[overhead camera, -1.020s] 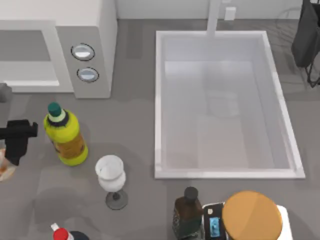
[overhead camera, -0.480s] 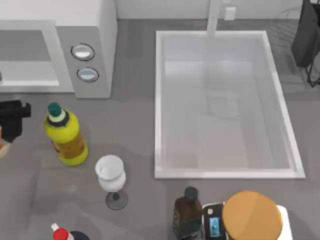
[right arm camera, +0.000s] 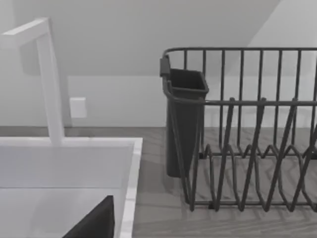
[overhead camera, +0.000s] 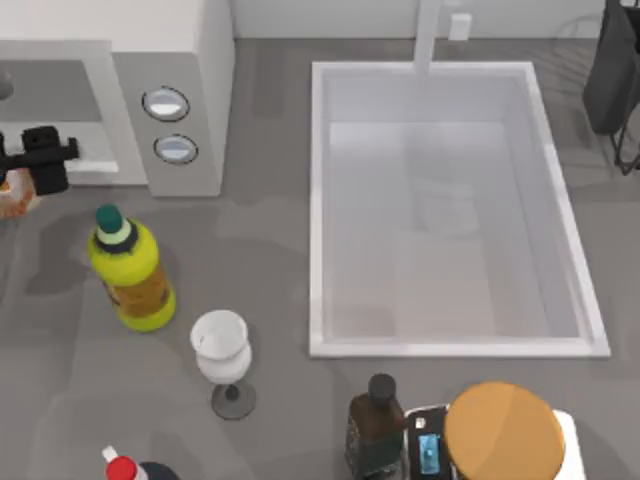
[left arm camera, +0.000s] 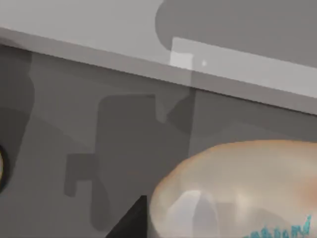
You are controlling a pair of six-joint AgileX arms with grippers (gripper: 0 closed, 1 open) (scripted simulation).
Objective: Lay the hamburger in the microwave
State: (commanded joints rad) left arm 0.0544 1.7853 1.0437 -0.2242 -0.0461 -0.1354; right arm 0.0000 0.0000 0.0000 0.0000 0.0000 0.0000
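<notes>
Fingers of the left gripper are pinched on the hamburger, which peeks out orange and whitish at the top view's left edge, just under the black jaws. A second ago that gripper hung lower, level with the yellow bottle; half a second ago it was higher, and now it sits over the front lip of the microwave, at the open grey cavity. So the bun has been carried up from the table toward the oven mouth. In the left wrist view the hamburger bulks close beneath the camera with the pale ledge of the microwave beyond. My guess is the carry is nearly over: it needs a push deeper inside, then a release. The right arm stays parked by the dish rack, beyond the sink; I cannot tell its grip.
</notes>
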